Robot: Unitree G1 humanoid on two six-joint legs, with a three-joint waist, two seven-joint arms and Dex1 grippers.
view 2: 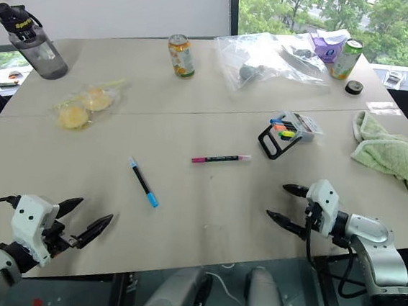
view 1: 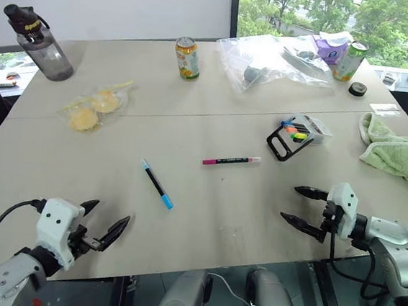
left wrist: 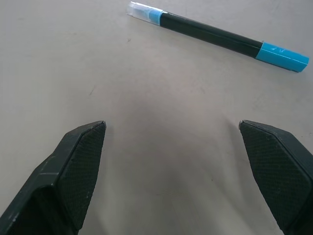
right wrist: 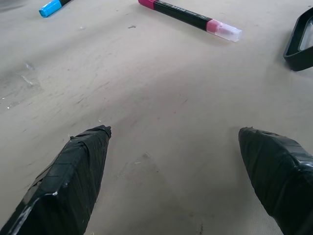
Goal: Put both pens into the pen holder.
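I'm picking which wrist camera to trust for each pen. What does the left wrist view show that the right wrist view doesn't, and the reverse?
Left wrist view alone: the whole black pen with blue ends and the open left pincer.

Right wrist view alone: the pink pen, a corner of the black pen holder and the open right pincer.

Shared: the beige table and the black pen's blue end, peeking in at the right wrist view's edge.

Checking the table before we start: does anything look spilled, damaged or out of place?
Nothing spilled or broken. Only the two pens lie loose on the table: the blue-ended pen and the pink pen, both outside the pen holder. A green towel lies crumpled at the right edge.
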